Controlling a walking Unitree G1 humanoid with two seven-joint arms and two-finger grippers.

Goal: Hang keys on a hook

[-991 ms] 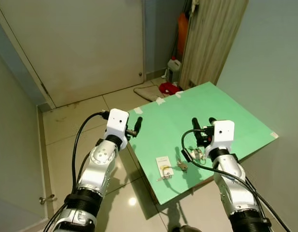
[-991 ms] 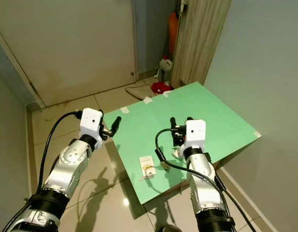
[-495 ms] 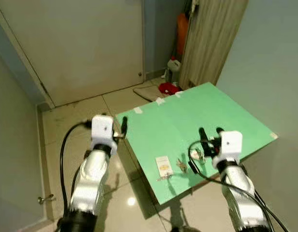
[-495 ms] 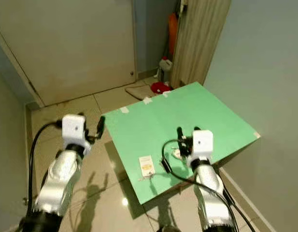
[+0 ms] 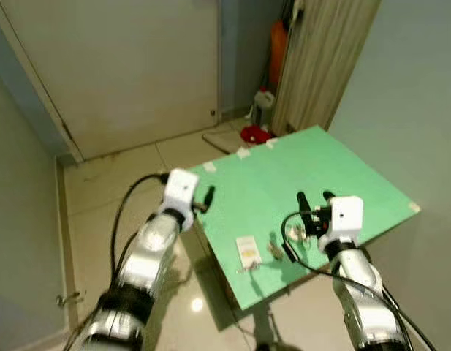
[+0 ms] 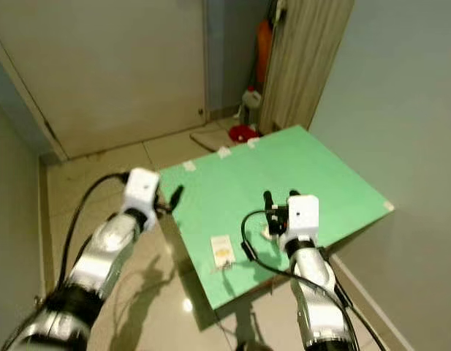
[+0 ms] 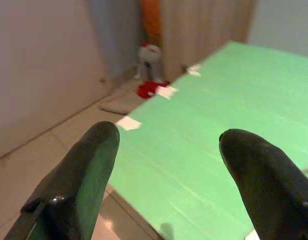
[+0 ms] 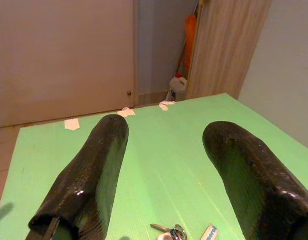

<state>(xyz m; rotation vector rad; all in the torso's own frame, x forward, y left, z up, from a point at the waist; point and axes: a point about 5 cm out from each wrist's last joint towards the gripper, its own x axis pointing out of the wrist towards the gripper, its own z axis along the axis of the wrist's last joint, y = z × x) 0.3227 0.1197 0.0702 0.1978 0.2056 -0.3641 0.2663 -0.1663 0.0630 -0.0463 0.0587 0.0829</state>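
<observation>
Lying on the green tabletop (image 5: 335, 164): a small bunch of keys (image 5: 275, 251), just right of a white card.
Keys, look: small, silvery metal, several blades on a ring; in the right wrist view they (image 8: 169, 231) are out of sight. Finer detail is too small to tell.
Keys, place: near the tabletop's front edge, between the white card and the right claw.
White card: a small rectangle (image 5: 247, 249) with a yellowish mark on it, flat on the tabletop near the front edge.
Right claw: hovers (image 5: 313, 199) above the tabletop just right of the keys, fingers spread apart and grasping nothing; a black cable (image 5: 286, 241) loops down beside it.
Left claw: raised (image 5: 208, 196) at the tabletop's left edge, fingers (image 7: 79, 185) parted wide and grasping nothing, pointing across the green surface.
Tabletop: white tape pieces (image 5: 243, 153) along its far edge.
Background: a closed door (image 5: 123, 66), tiled floor (image 5: 108, 190), a white bottle (image 5: 263, 102) and red cloth (image 5: 254, 134) by a wooden panel (image 5: 320, 58).
</observation>
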